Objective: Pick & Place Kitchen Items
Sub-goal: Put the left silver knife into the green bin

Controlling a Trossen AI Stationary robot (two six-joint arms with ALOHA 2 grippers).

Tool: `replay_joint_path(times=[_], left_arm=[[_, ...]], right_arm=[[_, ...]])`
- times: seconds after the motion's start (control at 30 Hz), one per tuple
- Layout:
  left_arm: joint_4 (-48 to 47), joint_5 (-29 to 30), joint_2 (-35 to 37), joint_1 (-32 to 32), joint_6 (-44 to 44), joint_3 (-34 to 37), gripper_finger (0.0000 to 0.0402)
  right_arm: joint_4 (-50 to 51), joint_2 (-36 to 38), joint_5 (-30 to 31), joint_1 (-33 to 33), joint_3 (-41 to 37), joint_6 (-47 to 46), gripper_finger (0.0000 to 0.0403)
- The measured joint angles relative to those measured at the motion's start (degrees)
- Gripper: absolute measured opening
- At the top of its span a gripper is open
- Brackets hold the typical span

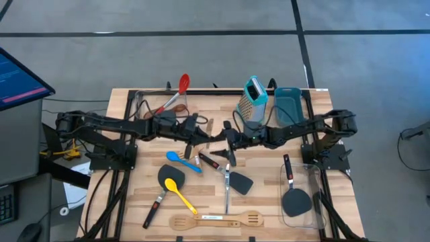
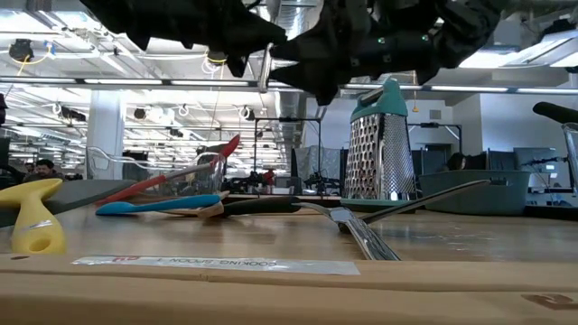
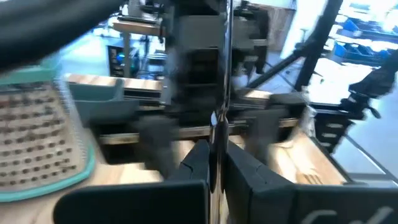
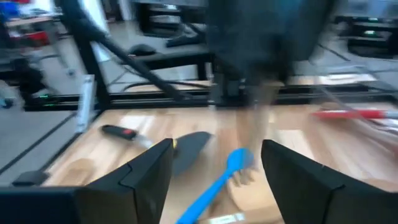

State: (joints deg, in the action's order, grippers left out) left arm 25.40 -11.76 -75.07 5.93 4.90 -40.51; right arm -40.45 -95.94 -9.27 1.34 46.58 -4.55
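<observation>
L gripper (image 3: 214, 171) mid-table, above board, fingers pinched on thin metal utensil (image 3: 227, 74), held upright. R gripper (image 4: 214, 171) facing it close, fingers spread, nothing between. Blue spoon (image 1: 183, 160), yellow spoon (image 1: 179, 191), grater (image 1: 253, 101) on table.

Utensils (image 1: 201, 181) scattered; grater (image 1: 253, 101) upright.

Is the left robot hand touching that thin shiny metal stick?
Touching. In the left wrist view, the left gripper's two dark fingers are pressed shut on the thin metal utensil, which stands up from between them.
</observation>
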Motion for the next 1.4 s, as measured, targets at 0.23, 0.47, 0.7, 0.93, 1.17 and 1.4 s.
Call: replay_joint_path(times=[0.23,0.47,0.7,0.93,1.17,1.4], left_arm=[[-0.2,-0.3,0.0,-0.1,0.0,0.0,0.0001],[-0.1,-0.3,0.0,-0.1,0.0,0.0,0.0001],[0.4,-0.2,0.0,-0.8,0.1,0.0,0.0001],[2.2,1.0,0.0,-2.2,0.0,0.0,0.0001],[5.4,1.3,-3.1,-2.7,0.1,0.0,0.0001],[9.5,1.2,-4.8,-2.4,1.2,-0.1,0.0001]], right_arm=[[1.1,0.0,-2.2,0.2,0.0,0.0,0.0215],[-3.1,0.1,-1.2,-0.1,0.0,-0.3,0.0195],[-3.6,0.1,-1.2,-0.4,0.0,-0.5,0.0175],[-4.0,0.1,-1.2,-0.4,0.1,-0.5,0.0172],[-5.0,0.1,-1.2,-0.4,0.1,-0.5,0.0167],[-4.3,0.1,-1.2,-0.6,0.1,-0.4,0.0143]])
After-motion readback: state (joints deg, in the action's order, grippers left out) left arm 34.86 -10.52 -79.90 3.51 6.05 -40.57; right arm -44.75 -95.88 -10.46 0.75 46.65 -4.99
